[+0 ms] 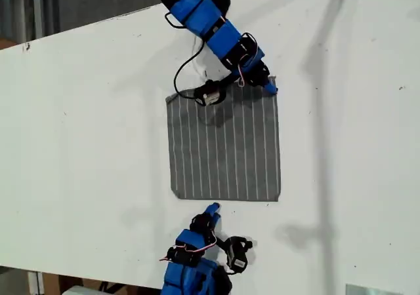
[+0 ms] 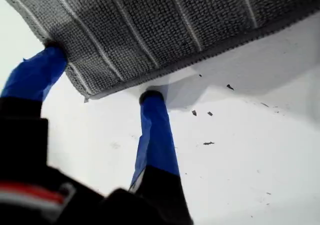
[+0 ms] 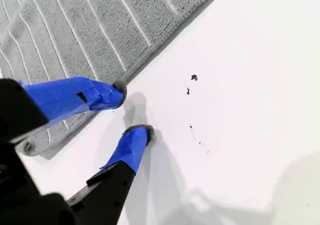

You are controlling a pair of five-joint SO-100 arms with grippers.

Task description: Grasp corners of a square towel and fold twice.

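The square grey soft towel (image 1: 225, 147) with thin white stripes lies flat mid-way across the white counter (image 1: 79, 144), and my first hand (image 1: 268, 85), spread astride its one-o'clock corner (image 1: 275, 94) in the exterior view, should in my judgement close well onto the cloth before lifting, while my second hand (image 1: 211, 210), also spread, stands just clear at six o'clock.

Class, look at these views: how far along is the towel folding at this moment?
Nothing is folded yet: the towel lies flat and square. In hand: my first gripper and my second gripper are open beside its corners, gripping nothing. Left: both grasps and both folds.
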